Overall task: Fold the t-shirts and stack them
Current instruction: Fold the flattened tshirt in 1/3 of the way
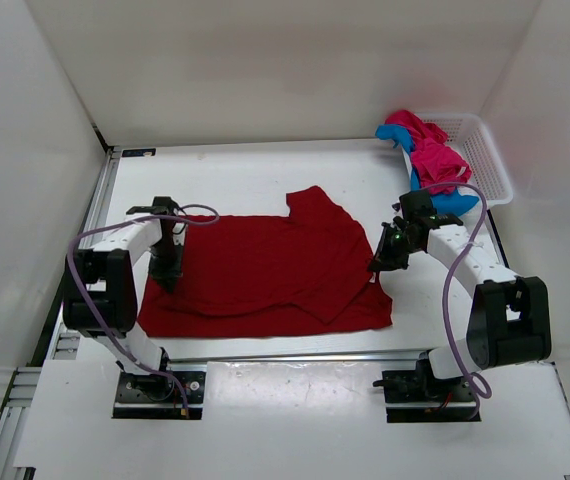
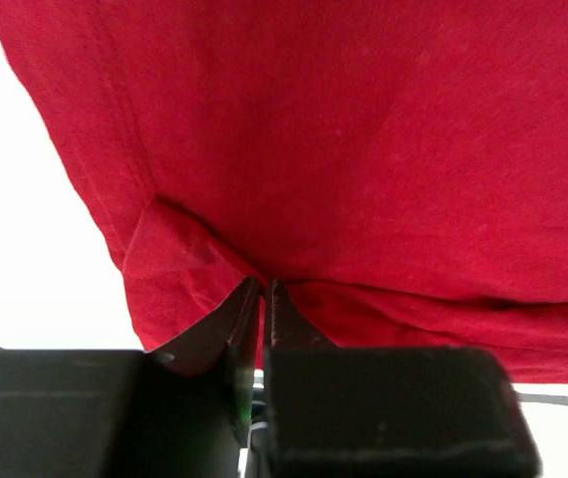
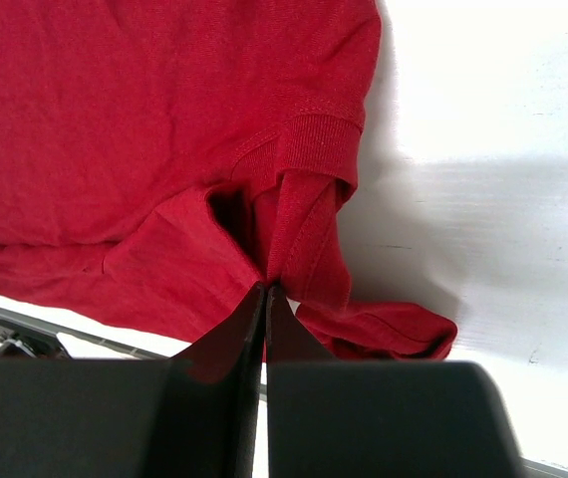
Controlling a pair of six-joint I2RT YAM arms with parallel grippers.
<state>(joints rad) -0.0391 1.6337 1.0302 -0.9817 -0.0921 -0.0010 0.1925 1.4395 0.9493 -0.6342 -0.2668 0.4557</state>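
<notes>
The dark red t-shirt (image 1: 265,270) lies spread across the middle of the table, one sleeve pointing to the back. My left gripper (image 1: 168,278) sits at the shirt's left edge. In the left wrist view the left gripper (image 2: 264,284) is shut on a fold of the dark red t-shirt (image 2: 364,149). My right gripper (image 1: 375,266) is at the shirt's right edge. In the right wrist view the right gripper (image 3: 265,287) is shut on a pinch of the dark red t-shirt (image 3: 144,119) near the ribbed collar. The pink t-shirt (image 1: 435,155) and the blue t-shirt (image 1: 455,203) lie crumpled together at the back right.
A white mesh basket (image 1: 490,150) stands in the back right corner, with the pink and blue shirts spilling over its left rim. White walls close in the table on three sides. A metal rail (image 1: 265,345) runs along the near edge.
</notes>
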